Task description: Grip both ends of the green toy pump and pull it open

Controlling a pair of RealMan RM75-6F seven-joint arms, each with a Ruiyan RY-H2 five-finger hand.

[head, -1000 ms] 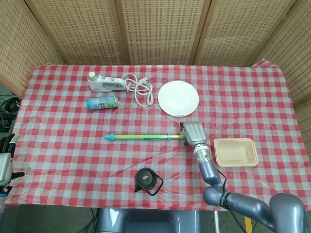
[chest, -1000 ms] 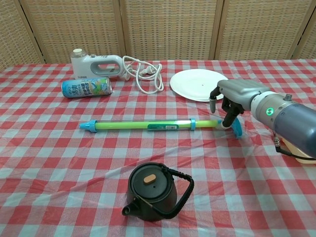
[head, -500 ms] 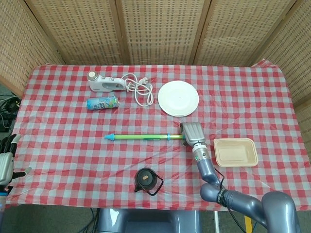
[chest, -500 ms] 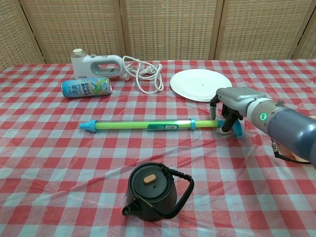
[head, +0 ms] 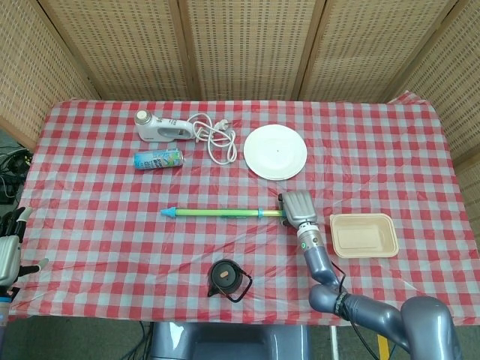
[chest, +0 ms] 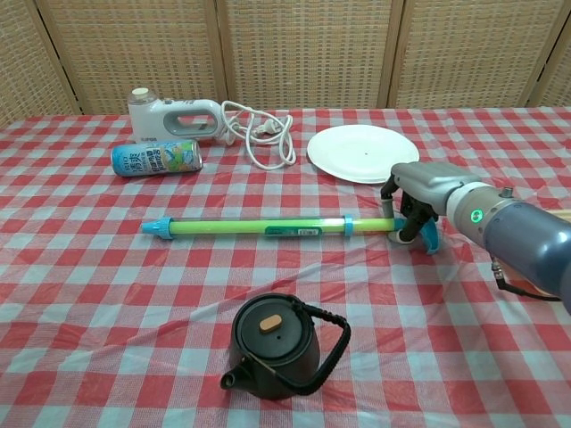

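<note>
The green toy pump [head: 217, 213] lies flat across the middle of the checked table, its blue tip pointing left and its blue handle [chest: 432, 237] at the right. My right hand [chest: 419, 198] sits over that right end, fingers curled down around the rod just beside the handle, gripping it. In the head view the right hand [head: 298, 207] covers the handle end. My left hand [head: 7, 251] hangs off the table's left edge, low, fingers apart and empty, far from the pump's tip [chest: 153, 228].
A black teapot [chest: 277, 346] stands in front of the pump. Behind it lie a white plate [head: 275, 151], a blue can [head: 158, 159] and a white hand mixer [head: 161, 127] with its cord. A beige tray [head: 364, 235] sits to the right of my right hand.
My right hand has sunk onto the pump's handle end and its fingers have closed around the rod. The pump has slid a little to the left. The left hand has barely moved.
</note>
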